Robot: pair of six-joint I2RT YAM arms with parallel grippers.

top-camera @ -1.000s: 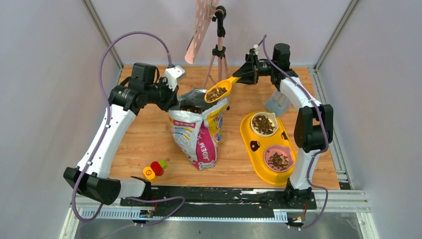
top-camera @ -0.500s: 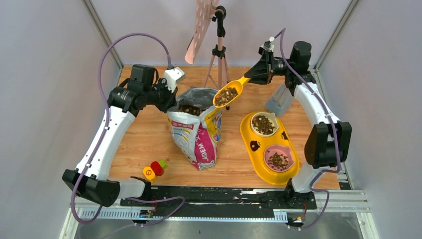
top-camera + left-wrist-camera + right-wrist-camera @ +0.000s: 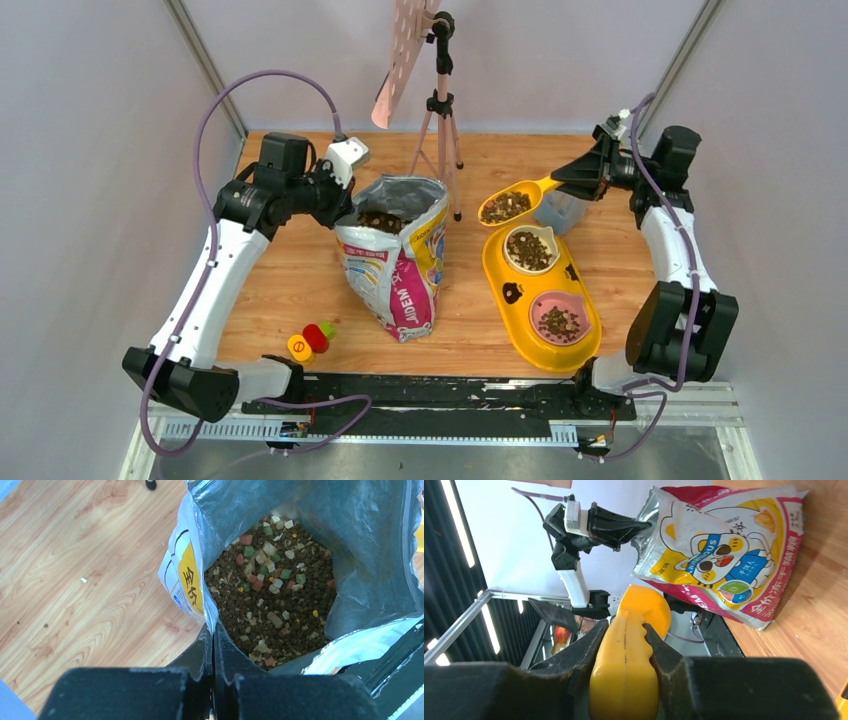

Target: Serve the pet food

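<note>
Top view, dial centred on the table. A black rail (image 3: 440, 395) runs along the near edge. Beyond it lies a wood-grain tabletop (image 3: 300, 270), closed in by pale grey walls (image 3: 90, 150) at left, right and back. Small red, yellow and green caps (image 3: 310, 339) sit at 7 o'clock.

The left gripper (image 3: 214, 630) is clenched on the rim of the printed bag (image 3: 395, 275), its two fingers pressed flat against the foil edge. The right gripper (image 3: 624, 630), at 2 o'clock, grasps the handle of the yellow scoop (image 3: 535, 187), which it holds roughly level.

At 4 o'clock lies a yellow two-bowl feeder (image 3: 505, 290). Its near pink bowl (image 3: 537, 308) and far white bowl (image 3: 548, 235) both hold pet food (image 3: 503, 207). More fills the scoop, whose bowl hangs just past the white bowl, at that bowl's 11 o'clock. The bag stands upright and open at the centre, holding dark kibble mixed with pink, green and white cubes. A grey tub (image 3: 560, 212) stands beyond the feeder. At 12 o'clock a tripod (image 3: 440, 110) carries a tilted pink perforated panel (image 3: 400, 50).
</note>
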